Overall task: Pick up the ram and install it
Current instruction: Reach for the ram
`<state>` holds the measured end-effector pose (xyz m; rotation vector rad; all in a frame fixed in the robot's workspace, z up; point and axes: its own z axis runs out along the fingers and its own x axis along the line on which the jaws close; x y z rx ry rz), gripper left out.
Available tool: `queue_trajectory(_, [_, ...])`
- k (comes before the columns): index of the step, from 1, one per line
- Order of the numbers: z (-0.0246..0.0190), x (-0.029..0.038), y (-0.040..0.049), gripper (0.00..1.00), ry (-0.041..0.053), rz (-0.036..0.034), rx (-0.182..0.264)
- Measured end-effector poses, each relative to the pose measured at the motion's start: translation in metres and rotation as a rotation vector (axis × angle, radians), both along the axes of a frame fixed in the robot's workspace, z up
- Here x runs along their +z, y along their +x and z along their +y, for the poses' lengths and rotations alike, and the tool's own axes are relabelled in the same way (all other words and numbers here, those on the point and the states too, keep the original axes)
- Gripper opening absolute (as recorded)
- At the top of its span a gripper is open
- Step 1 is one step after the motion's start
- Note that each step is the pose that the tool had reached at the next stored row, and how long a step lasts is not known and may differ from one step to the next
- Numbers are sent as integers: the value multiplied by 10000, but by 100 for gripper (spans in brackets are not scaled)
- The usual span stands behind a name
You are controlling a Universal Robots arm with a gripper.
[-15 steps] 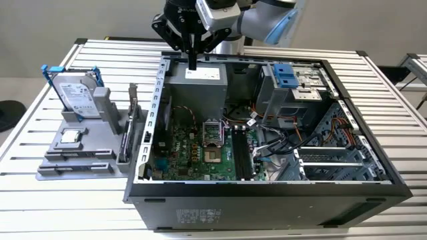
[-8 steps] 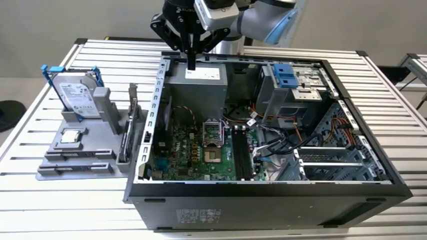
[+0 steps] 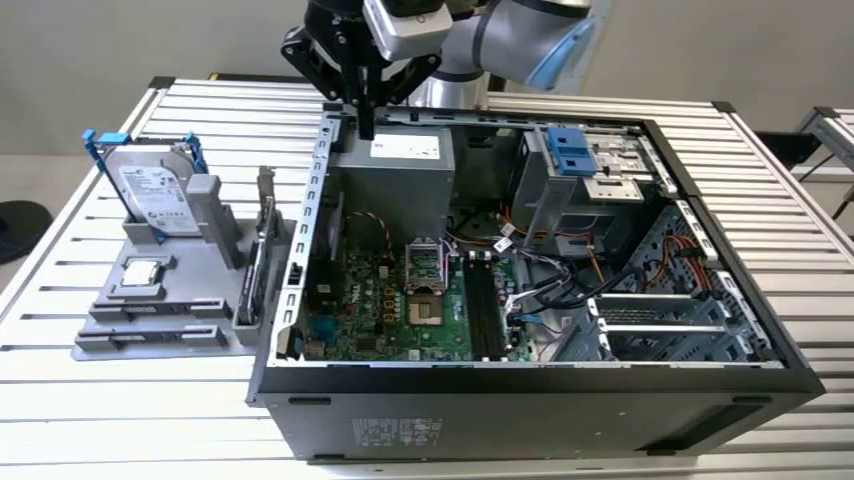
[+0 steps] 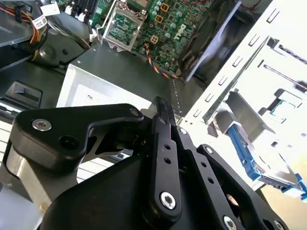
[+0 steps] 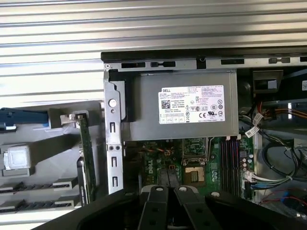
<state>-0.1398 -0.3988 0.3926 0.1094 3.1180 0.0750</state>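
My gripper [image 3: 363, 130] hangs over the far left corner of the open computer case [image 3: 747, 330], above the grey power supply [image 3: 394, 165]. Its black fingers [image 5: 158, 196] are pressed together in both wrist views, and I see nothing between them. A thin dark stick that looks like the ram [image 3: 247, 295] stands on edge in the grey holder [image 3: 147, 335] outside the case, beside the upright expansion card [image 3: 266, 225]. The gripper is well away from it. The long black memory slots [image 3: 483, 310] lie on the green motherboard [image 3: 374, 320].
On the holder are also a hard drive with blue rails [image 3: 154, 195] and a small square chip [image 3: 144, 272]. The case's metal wall [image 3: 314, 200] stands between the holder and the gripper. Cables [image 3: 561, 285] and drive bays [image 3: 587, 160] crowd the exterior view's right half of the case.
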Motion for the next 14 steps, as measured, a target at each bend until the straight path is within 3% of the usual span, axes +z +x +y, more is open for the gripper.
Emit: queue_trajectory(14, [0, 0, -342, 0, 0, 0, 17])
